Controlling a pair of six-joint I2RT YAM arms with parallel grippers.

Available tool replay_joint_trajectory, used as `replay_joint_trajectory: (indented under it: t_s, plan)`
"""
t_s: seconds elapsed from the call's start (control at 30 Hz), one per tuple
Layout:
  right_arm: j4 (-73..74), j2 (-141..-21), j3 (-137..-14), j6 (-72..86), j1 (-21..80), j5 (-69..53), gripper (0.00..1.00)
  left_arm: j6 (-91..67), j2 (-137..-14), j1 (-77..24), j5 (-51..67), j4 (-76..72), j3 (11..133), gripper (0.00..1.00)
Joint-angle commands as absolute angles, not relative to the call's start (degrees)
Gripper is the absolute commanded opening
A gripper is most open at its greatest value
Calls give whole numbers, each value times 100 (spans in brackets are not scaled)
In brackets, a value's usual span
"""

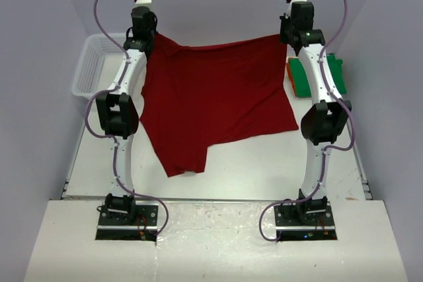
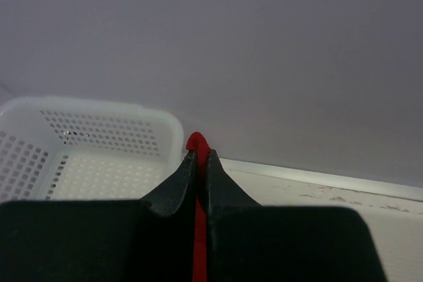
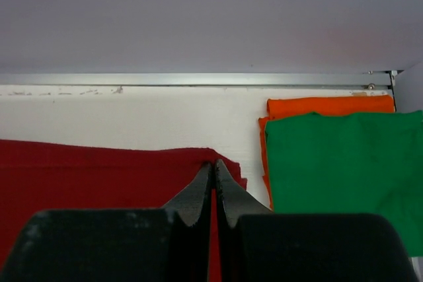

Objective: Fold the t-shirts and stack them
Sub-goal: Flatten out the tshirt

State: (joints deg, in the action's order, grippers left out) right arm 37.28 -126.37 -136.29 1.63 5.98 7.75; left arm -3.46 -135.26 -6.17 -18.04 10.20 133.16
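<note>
Two arms, the left arm [image 1: 127, 77] and the right arm [image 1: 322, 84], reach to the far side of the table [image 1: 264, 163] in the top view. The dark red t-shirt [image 1: 218, 97] hangs by its far edge between their wrists, that edge sagging a little in the middle. The rest of the shirt lies spread over the table toward the near side, with one corner trailing nearest the left arm. A white mesh basket [image 1: 92, 64] sits at the far left, just beside the left arm. At the far right a folded green t-shirt [image 1: 305, 85] rests on an orange t-shirt [image 1: 291, 63], both partly hidden by the right arm. In the left wrist view, the left gripper [image 2: 198, 156] is pinched tight on a thin fold of the dark red cloth. A red tip pokes out past its fingertips, and the basket stands behind on the left. In the right wrist view, the right gripper [image 3: 213, 165] is clamped on the red shirt's corner. The cloth spreads away to the left, while the green and orange pile lies to the right, a strip of bare table between.
</note>
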Motion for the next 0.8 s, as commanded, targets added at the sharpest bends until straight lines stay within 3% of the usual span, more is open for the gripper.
replay_joint_trajectory:
  t_s: [0.0,0.13,0.17,0.2,0.23,0.27,0.3,0.37,0.5,0.6,0.67,0.77]
  plan:
    - [3322,-12533,-13895,44,536,712,0,-141,-13447,-703,-1547,343,13544,0]
    - [3340,-12787,-14167,44,483,519,0,156,-13640,-765,-1424,167,13701,0]
    - [3444,-12866,-14351,44,475,527,3,202,-13736,-782,-1459,254,13989,23]
    - [3463,-12972,-14396,44,466,580,11,263,-13868,-800,-1476,446,14131,39]
    - [3480,-12973,-14388,44,475,571,24,298,-13860,-826,-1581,448,14081,75]
    - [3480,-12929,-14327,44,475,580,47,316,-13808,-861,-1660,361,13950,90]
    - [3472,-12885,-14274,35,475,597,56,316,-13616,-887,-1748,326,13792,100]
    - [3559,-12771,-14168,44,475,842,76,255,-13387,-966,-2090,360,13413,100]
    - [3981,-12070,-13590,377,475,1494,79,-217,-12368,-1195,-2845,1018,12869,100]
    - [4157,-10989,-12159,1035,475,1503,80,-1014,-11334,-1485,-3384,1779,11850,100]
    - [4192,-10259,-10990,1657,475,1407,84,-1962,-10787,-1651,-3244,2178,10789,95]
    - [4114,-9766,-9829,2547,457,1144,81,-2827,-9732,-1792,-2366,2303,9066,88]
